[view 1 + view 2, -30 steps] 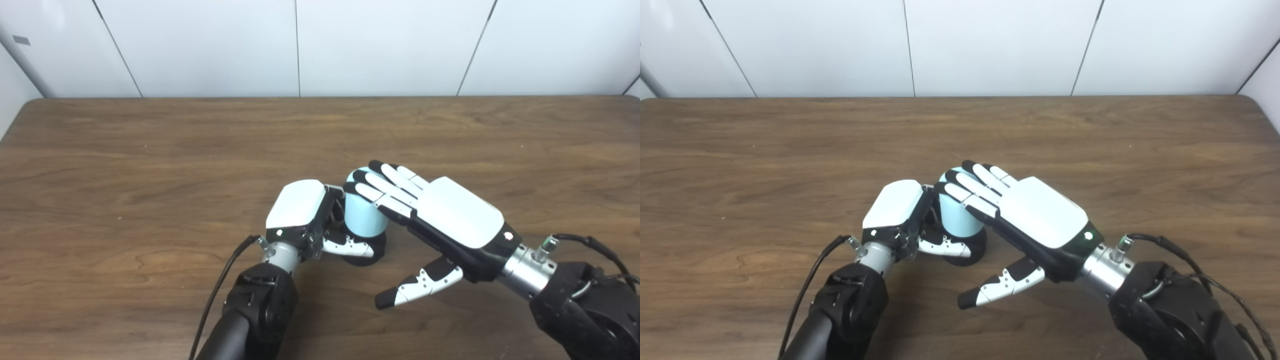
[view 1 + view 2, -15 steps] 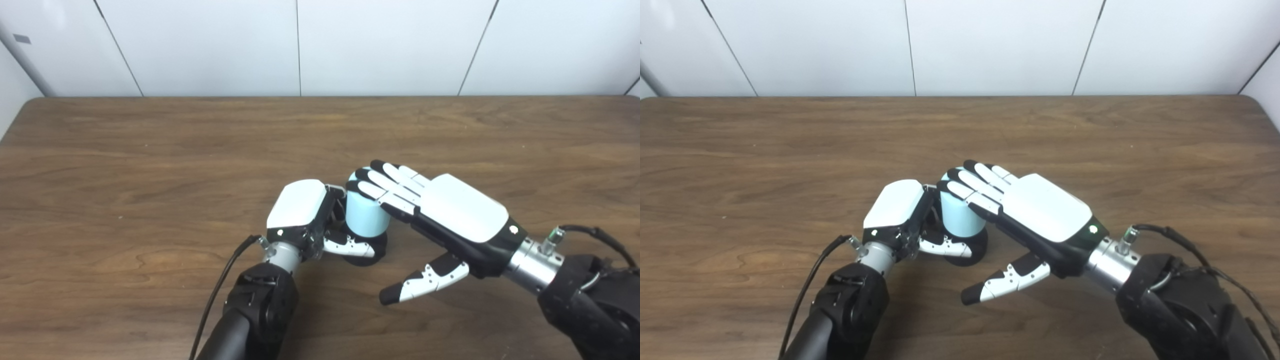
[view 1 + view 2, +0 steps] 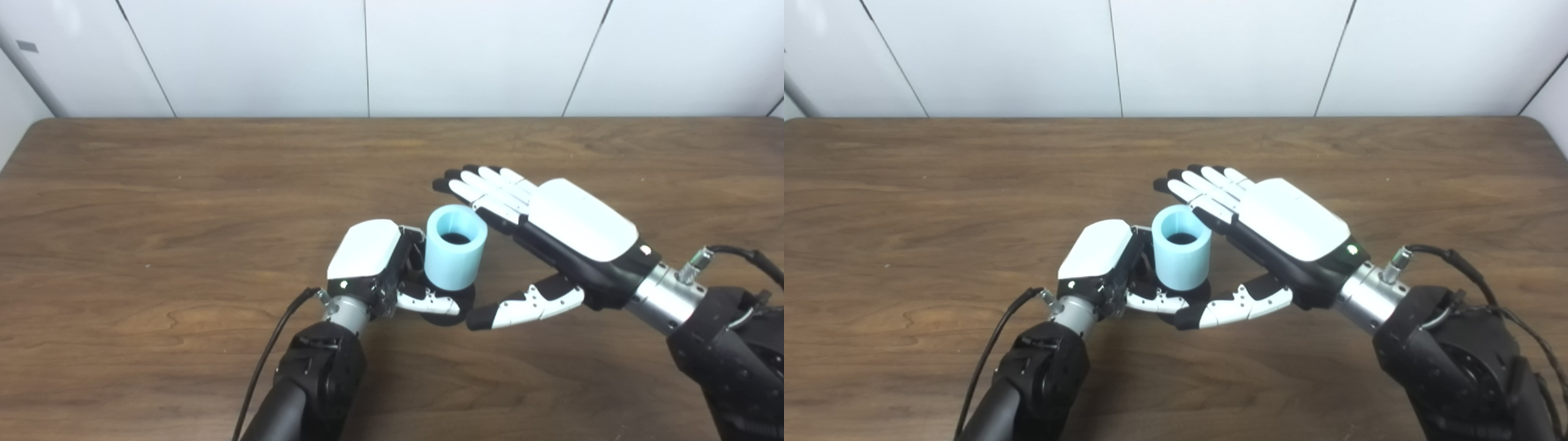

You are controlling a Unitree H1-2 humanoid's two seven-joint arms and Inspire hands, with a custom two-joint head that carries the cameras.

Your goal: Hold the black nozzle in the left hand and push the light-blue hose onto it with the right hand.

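Left hand of mine grips the black round nozzle on the brown wooden desk, short light-blue hose cylinder upright on it. Right hand hovers flat, empty; press squarely downward.

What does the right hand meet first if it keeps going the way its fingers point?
Probably nothing close. The right hand, open and flat, points up-left with its fingers above and just behind the light-blue hose. Beyond them lies only bare table. Depth is uncertain, so it could graze the hose's far rim.
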